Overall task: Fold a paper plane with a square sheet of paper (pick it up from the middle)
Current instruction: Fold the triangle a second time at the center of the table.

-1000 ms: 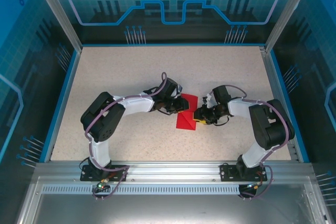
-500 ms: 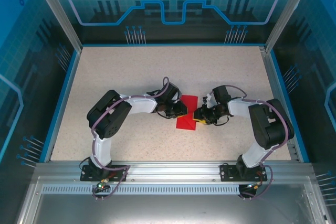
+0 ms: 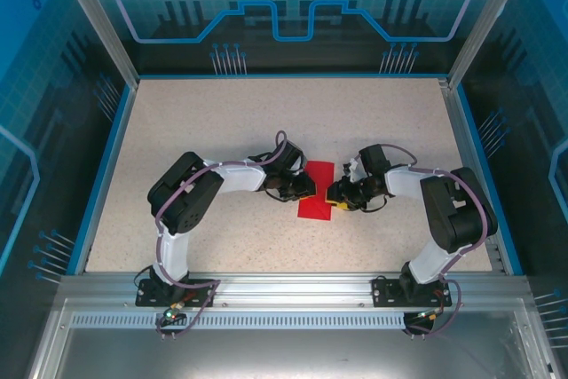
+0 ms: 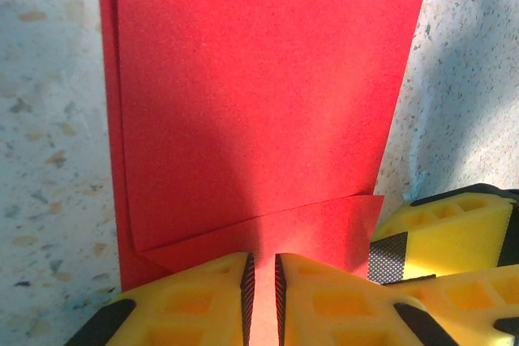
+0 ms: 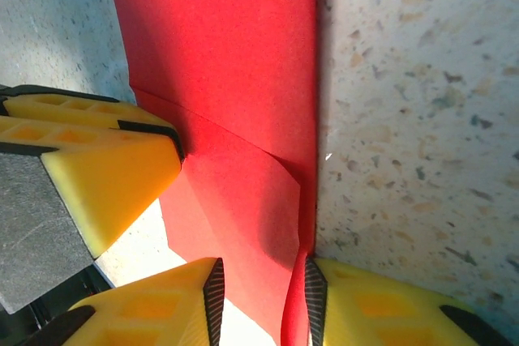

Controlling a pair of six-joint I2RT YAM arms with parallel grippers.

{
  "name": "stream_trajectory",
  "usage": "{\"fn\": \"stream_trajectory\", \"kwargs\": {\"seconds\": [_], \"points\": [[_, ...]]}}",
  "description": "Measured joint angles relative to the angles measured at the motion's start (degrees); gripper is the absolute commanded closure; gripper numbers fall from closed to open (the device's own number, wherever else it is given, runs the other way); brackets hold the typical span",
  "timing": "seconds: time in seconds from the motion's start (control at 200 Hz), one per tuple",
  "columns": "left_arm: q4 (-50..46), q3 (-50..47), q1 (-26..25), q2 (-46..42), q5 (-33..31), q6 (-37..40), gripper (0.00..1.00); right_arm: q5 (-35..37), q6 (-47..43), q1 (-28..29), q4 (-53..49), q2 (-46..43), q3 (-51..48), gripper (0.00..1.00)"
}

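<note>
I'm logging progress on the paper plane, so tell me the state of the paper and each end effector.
Red paper: folded over, layers overlapping, lying flat.
Left end effector: shut on the paper's edge.
Right end effector: jaws apart, straddling the paper's edge.

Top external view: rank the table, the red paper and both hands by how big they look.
1. table
2. red paper
3. left hand and right hand: they look alike, so I am not ranking one over the other.

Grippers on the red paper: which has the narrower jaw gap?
The left gripper: its jaws nearly meet on the red paper, while the right gripper stands clearly wider.
</note>
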Motion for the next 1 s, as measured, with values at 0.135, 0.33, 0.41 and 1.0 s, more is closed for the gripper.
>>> {"fn": "stream_trajectory", "kwargs": {"seconds": [0.135, 0.33, 0.41, 1.0], "points": [[0.0, 0.0, 0.0, 0.0, 0.0, 0.1, 0.81, -0.4, 1.1, 0.0, 0.8, 0.0, 0.0, 0.68], [0.0, 0.0, 0.0, 0.0, -0.1, 0.1, 0.81, -0.6, 2.0, 0.0, 1.4, -0.1, 0.0, 0.68], [-0.1, 0.0, 0.0, 0.0, -0.4, 0.1, 0.81, -0.6, 2.2, 0.0, 1.4, -0.6, 0.0, 0.68], [-0.2, 0.0, 0.0, -0.1, -0.9, 0.1, 0.82, 4.7, 2.3, 1.3, -0.7, -1.0, 0.6, 0.68]]}}
